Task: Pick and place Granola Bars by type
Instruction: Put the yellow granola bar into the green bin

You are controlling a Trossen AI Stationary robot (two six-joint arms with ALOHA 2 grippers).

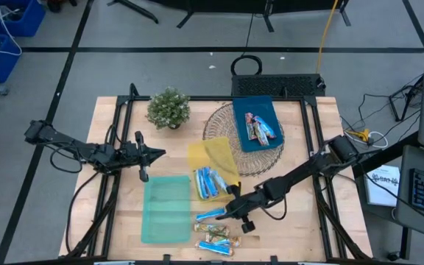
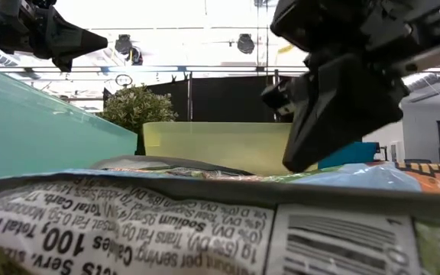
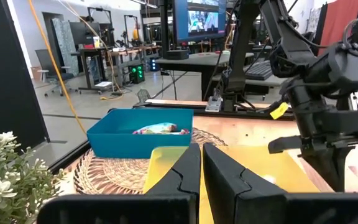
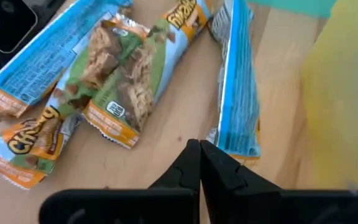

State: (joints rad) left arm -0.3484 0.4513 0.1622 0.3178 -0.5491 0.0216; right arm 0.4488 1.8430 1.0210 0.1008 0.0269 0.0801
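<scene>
Currently listed: right gripper [image 1: 225, 214], clenched and empty, is held just beside a blue-and-white bar [image 1: 210, 215] near the table's [image 1: 116, 221] front edge. Left gripper [image 1: 160, 153], clenched and empty, is held above the table beside the plant [image 1: 168, 108]. More bars [image 1: 260, 127] are kept in the blue tray [image 1: 246, 110].

Granola Bars [image 1: 213, 232]: shiny wrapped bars; loose cluster at table's six o'clock; others in yellow tray, blue tray.
</scene>
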